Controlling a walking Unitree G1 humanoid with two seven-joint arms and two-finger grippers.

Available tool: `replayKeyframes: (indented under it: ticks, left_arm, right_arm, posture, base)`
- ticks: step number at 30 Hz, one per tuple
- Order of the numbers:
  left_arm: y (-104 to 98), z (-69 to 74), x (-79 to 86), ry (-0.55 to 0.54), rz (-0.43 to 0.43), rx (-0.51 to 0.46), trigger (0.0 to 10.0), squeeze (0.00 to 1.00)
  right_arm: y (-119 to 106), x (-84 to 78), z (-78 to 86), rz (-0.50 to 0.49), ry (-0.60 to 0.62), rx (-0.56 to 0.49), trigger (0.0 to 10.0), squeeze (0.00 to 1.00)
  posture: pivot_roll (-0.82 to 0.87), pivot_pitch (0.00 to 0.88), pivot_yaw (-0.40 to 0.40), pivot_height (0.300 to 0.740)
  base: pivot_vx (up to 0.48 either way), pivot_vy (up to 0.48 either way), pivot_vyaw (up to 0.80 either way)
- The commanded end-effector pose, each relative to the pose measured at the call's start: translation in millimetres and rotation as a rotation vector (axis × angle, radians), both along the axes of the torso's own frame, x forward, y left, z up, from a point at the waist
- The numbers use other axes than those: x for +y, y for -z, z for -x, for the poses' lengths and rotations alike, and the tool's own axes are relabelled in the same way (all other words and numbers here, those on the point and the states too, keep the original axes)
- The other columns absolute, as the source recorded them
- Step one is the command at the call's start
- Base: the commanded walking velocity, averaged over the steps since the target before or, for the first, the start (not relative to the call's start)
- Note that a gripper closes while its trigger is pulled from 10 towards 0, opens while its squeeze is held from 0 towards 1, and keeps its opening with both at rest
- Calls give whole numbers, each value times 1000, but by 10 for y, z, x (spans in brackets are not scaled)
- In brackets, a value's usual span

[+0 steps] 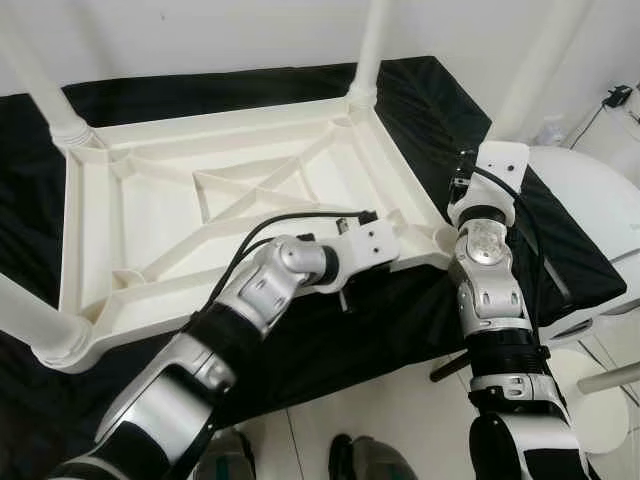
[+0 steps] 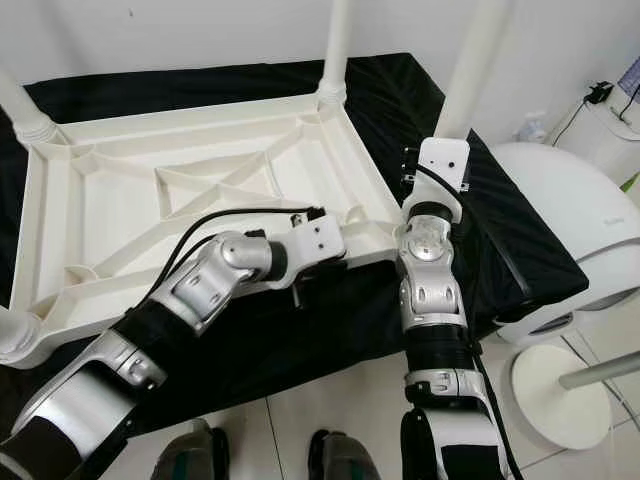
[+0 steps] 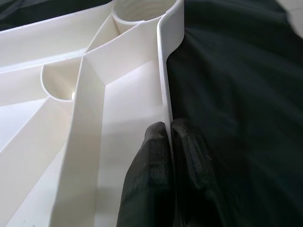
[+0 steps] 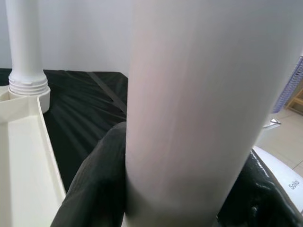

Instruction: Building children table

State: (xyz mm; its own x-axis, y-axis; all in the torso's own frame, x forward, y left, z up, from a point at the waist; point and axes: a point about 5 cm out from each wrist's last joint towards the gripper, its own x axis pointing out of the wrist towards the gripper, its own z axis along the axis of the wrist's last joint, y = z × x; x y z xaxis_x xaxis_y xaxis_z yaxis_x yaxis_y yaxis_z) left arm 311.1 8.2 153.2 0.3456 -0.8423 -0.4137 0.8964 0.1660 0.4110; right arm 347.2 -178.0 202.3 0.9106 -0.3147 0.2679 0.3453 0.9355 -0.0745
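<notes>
A white plastic children's table (image 1: 230, 120) lies upside down on a black cloth (image 1: 410, 90). Three white legs stand in its corners: far left (image 1: 40, 80), far right (image 1: 370, 50) and near left (image 1: 30, 325). The near-right corner socket (image 3: 142, 9) holds no leg. My left gripper (image 3: 169, 130) is shut on the table's near rim, one finger on each side of the thin wall. Beyond the table's right end, my right gripper (image 4: 182, 151) is shut around a loose fourth leg (image 1: 540, 60), which it holds above the cloth, leaning to the right.
A rounded white appliance (image 1: 590, 210) stands close on the right, with a white round base (image 1: 600, 400) on the tiled floor below it. A white wall runs behind the table. My feet (image 1: 355, 455) are at the cloth's near edge.
</notes>
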Motion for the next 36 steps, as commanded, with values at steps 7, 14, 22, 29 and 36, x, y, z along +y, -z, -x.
replayKeyframes:
  ticks: [7, 14, 22, 29, 36]
  left_arm:
    - [-49, 142, 345, 119, -42, 16, 10000, 0]
    - [15, 41, 721, 9, -93, 40, 10000, 0]
    - [78, -136, 1054, -158, -127, 34, 10000, 0]
    - [113, 6, 1122, -77, -137, 67, 10000, 0]
    - [85, 130, 1170, 23, -113, 111, 10000, 0]
  right_arm:
    - [-33, -5, 6, -4, 4, -11, 10000, 0]
    - [-30, -6, 12, -8, 0, -11, 10000, 0]
    - [-90, 143, 6, -32, -141, -53, 10000, 0]
    - [-111, 175, 17, -27, -175, -66, 10000, 0]
    - [-99, 147, 4, -21, -172, -58, 10000, 0]
  posture:
    - [15, 98, -40, 740]
    - [21, 107, -41, 740]
    - [23, 109, -47, 740]
    - [15, 107, -43, 740]
    - [20, 107, -47, 740]
  base:
    - [0, 0, 0]
    - [0, 0, 0]
    - [0, 0, 0]
    - [0, 0, 0]
    - [0, 0, 0]
